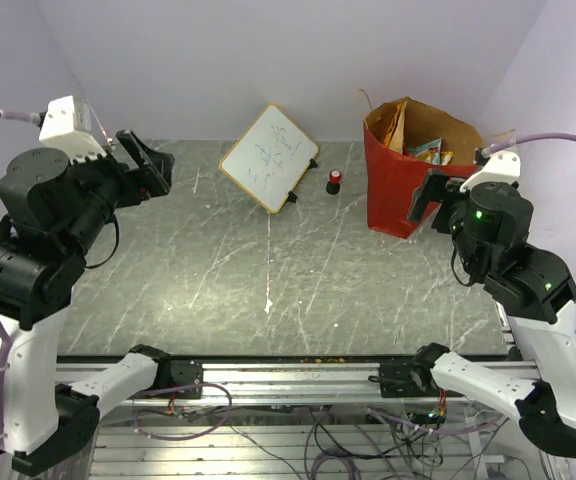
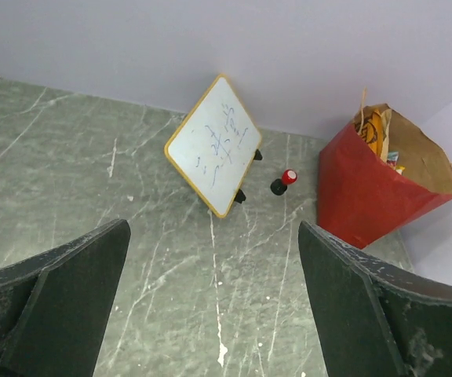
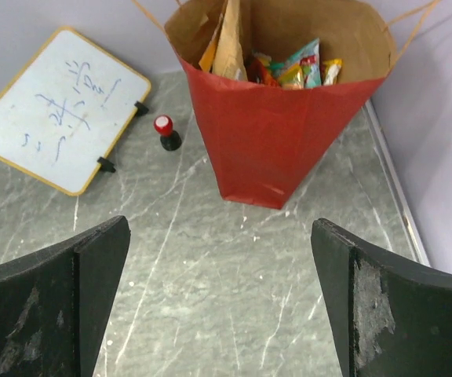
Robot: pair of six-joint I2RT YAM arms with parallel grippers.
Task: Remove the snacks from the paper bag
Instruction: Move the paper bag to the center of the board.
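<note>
The red paper bag (image 1: 400, 190) stands upright at the back right of the table, its brown mouth open. Inside it lie the snacks (image 1: 430, 151), teal, orange and yellow packets (image 3: 303, 69), with a tan packet (image 3: 227, 43) leaning against the left wall. The bag (image 2: 367, 192) also shows in the left wrist view. My right gripper (image 1: 430, 198) hovers just in front of the bag (image 3: 281, 133), open and empty. Over the left side of the table, far from the bag, my left gripper (image 1: 150, 166) is raised, open and empty too.
A small whiteboard (image 1: 268, 156) with a yellow frame leans at the back centre. A little red-capped black object (image 1: 335, 180) stands between it and the bag. Grey marble tabletop (image 1: 268, 270) stretches to the metal rail at the near edge. Lilac walls close the back and sides.
</note>
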